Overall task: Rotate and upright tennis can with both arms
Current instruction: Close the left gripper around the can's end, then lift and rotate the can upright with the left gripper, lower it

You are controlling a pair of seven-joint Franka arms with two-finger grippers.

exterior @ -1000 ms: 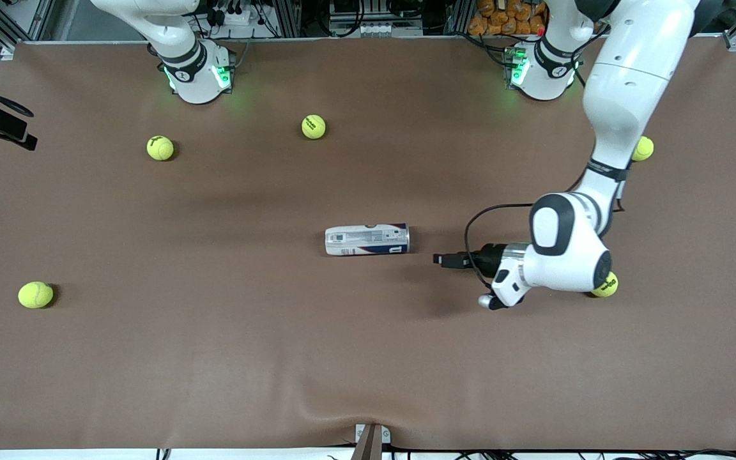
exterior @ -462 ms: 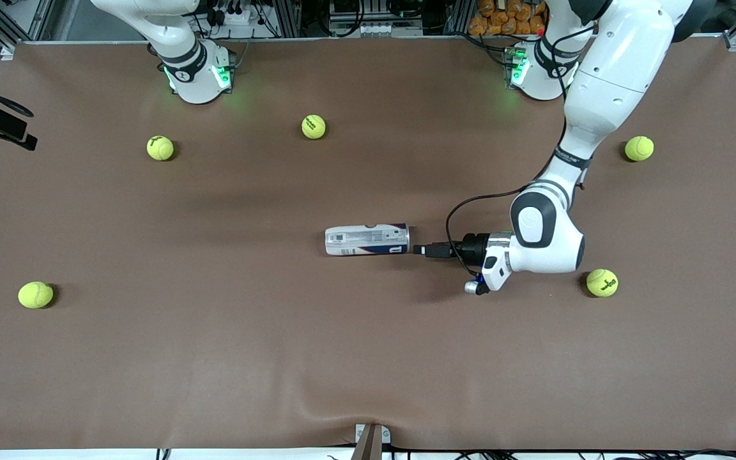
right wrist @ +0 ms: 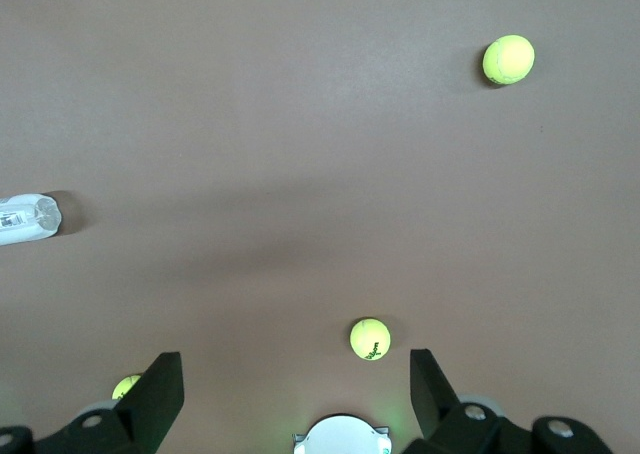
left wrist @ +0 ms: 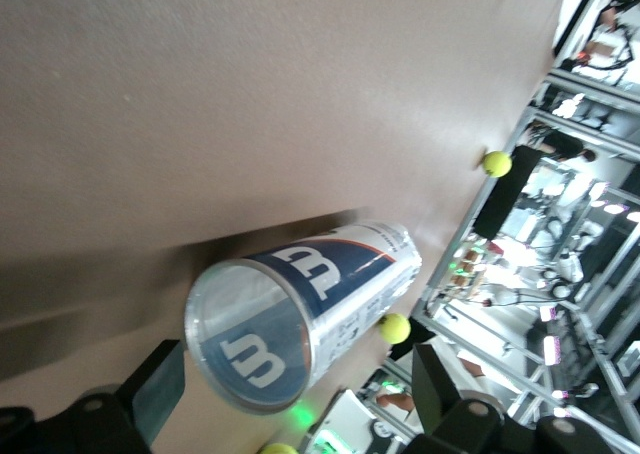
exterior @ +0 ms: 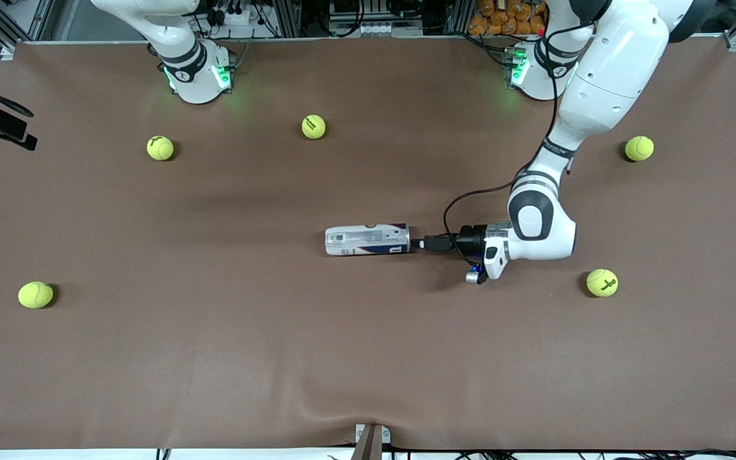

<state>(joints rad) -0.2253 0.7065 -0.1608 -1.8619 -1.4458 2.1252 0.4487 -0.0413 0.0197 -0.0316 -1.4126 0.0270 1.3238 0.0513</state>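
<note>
Tennis can (exterior: 367,239) lying flat at table centre, our left gripper (exterior: 420,244) spread wide at its 3 o'clock end, our right gripper (right wrist: 290,399) waiting aloft, fingers apart.

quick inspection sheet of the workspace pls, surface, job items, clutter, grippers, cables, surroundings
surface: brown mat-covered table, small ripple at the edge nearest the front camera.
job's things: slim clear plastic tennis can with white and dark-blue label lies on its side mid-table, open end toward the left arm's end.
clutter: five yellow-green tennis balls scattered, one by the left arm's wrist.
grippers: left gripper open, low at the can's open end, not gripping; right gripper open, high above the table, arm waiting.
cables: black cable loops from the left arm's wrist.
surroundings: aluminium frame and wiring along the arms' bases.
</note>
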